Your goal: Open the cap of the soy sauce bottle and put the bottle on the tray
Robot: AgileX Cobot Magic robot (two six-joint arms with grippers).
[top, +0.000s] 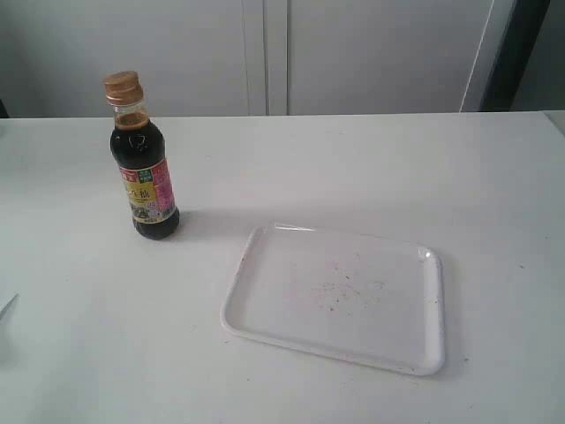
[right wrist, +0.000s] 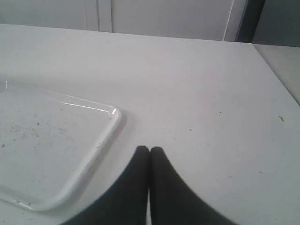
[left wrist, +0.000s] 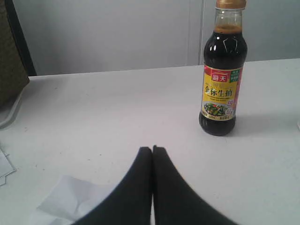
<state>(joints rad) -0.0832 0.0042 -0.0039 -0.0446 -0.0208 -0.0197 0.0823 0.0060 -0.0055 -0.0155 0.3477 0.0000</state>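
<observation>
The soy sauce bottle [top: 146, 181] stands upright on the white table at the left, its golden-orange cap [top: 123, 87] closed. The left wrist view shows the bottle [left wrist: 221, 89] and cap [left wrist: 230, 3] well ahead of my left gripper [left wrist: 152, 149], which is shut and holds nothing. The white speckled tray [top: 256, 256] lies empty to the bottle's right. Its corner [right wrist: 110, 124] sits just beside my right gripper [right wrist: 149, 150], also shut and empty. Neither gripper appears in the exterior view.
White paper [left wrist: 70, 201] lies on the table by the left gripper, and a dark woven object [left wrist: 11, 61] stands at that view's edge. The table's right edge [right wrist: 276, 79] runs past the right gripper. Pale cabinet doors [top: 353, 53] back the table.
</observation>
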